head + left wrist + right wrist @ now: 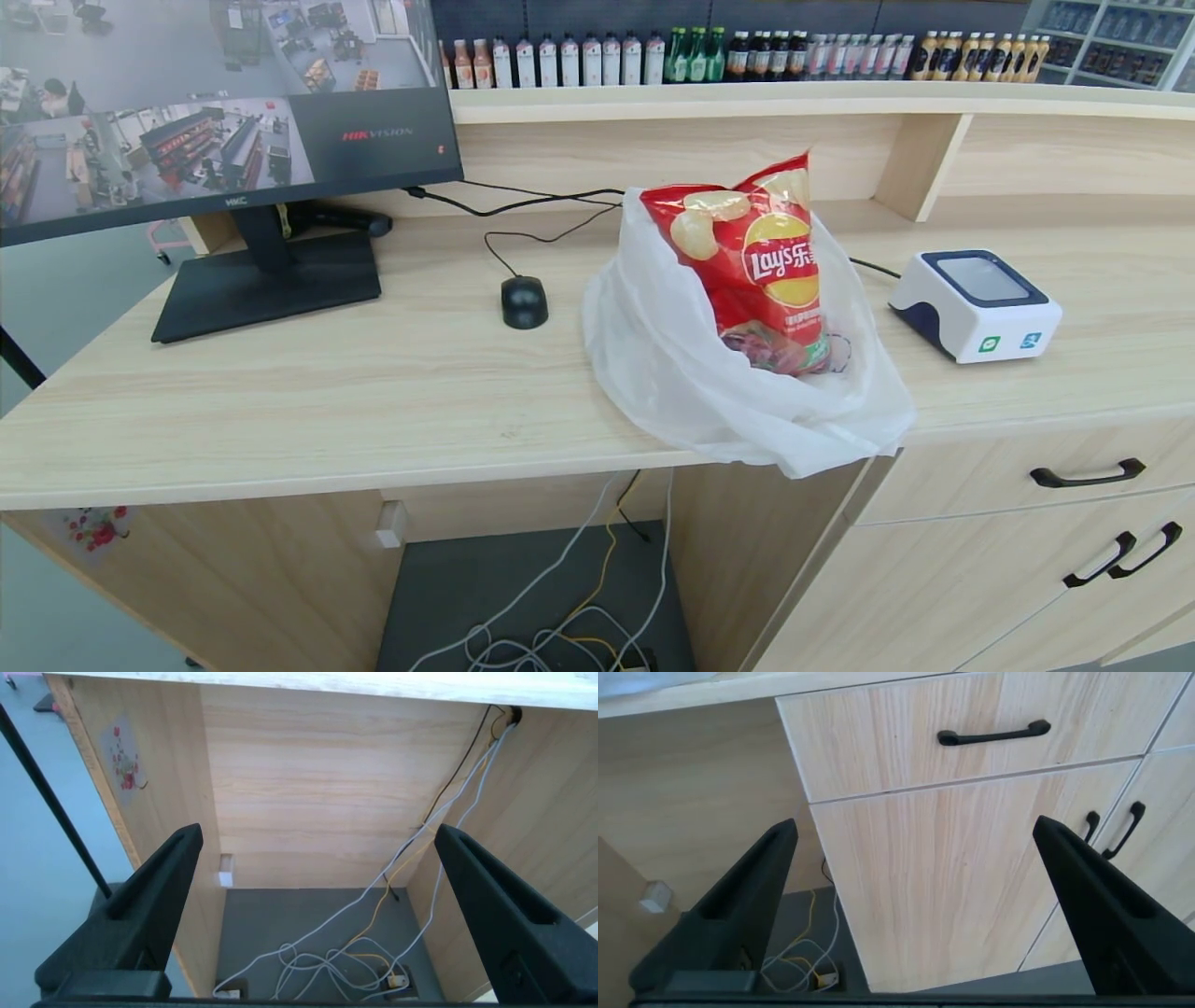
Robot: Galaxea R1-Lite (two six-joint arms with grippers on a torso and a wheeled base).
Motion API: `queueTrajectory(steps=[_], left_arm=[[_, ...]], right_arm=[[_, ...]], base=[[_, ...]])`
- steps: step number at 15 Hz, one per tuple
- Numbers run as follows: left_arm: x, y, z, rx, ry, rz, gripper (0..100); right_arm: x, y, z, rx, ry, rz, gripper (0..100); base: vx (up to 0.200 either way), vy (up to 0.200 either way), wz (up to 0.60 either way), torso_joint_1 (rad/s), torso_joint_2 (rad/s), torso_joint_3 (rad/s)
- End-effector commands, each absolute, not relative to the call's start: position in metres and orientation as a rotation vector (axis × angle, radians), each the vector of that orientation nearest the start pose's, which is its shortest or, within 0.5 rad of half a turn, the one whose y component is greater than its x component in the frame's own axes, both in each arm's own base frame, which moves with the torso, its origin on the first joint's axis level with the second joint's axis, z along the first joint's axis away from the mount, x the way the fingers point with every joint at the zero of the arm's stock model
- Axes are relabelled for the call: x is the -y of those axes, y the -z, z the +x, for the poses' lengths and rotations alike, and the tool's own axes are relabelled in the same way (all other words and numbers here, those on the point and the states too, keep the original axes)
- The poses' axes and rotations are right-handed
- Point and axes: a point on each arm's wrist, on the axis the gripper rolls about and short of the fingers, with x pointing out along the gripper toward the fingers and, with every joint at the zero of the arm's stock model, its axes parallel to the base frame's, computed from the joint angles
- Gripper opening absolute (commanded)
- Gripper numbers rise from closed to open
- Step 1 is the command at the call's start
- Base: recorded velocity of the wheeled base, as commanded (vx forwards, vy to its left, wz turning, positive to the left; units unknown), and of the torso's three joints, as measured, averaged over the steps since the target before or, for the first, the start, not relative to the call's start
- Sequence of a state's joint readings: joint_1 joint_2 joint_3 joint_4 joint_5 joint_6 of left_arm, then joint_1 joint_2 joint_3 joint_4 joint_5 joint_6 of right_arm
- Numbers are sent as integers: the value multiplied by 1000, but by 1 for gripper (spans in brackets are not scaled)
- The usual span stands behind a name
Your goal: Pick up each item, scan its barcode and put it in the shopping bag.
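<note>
1. Head view: I see the chip bag (756,271) standing inside the shopping bag (672,373) on the desk (373,392), above both jaws.
2. I have the left jaws wide open and empty below the desk, the right jaws likewise, facing a drawer (896,756).

Shop, checkout point. Pale wood surface (373,392) with scanner (976,303) and plastic bag (681,373) holding crisps (766,271). Monitor (215,103) showing security-camera feeds of aisles. Rows of bottles (747,56) shelved behind.
</note>
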State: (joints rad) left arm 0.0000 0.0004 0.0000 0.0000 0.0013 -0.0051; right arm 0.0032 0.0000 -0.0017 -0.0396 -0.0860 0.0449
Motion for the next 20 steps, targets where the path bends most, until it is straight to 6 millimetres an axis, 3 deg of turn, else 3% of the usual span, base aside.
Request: queueTrajectory(steps=[1, 20], left_arm=[[0, -75, -23, 0, -2, -8, 100], [0, -75, -23, -2, -3, -9, 100]], right_arm=[[2, -80, -23, 43, 82, 46, 100], [2, -80, -23, 43, 83, 49, 100]], base=[[0, -200, 0, 7, 2, 2], [0, -200, 0, 3, 2, 3]])
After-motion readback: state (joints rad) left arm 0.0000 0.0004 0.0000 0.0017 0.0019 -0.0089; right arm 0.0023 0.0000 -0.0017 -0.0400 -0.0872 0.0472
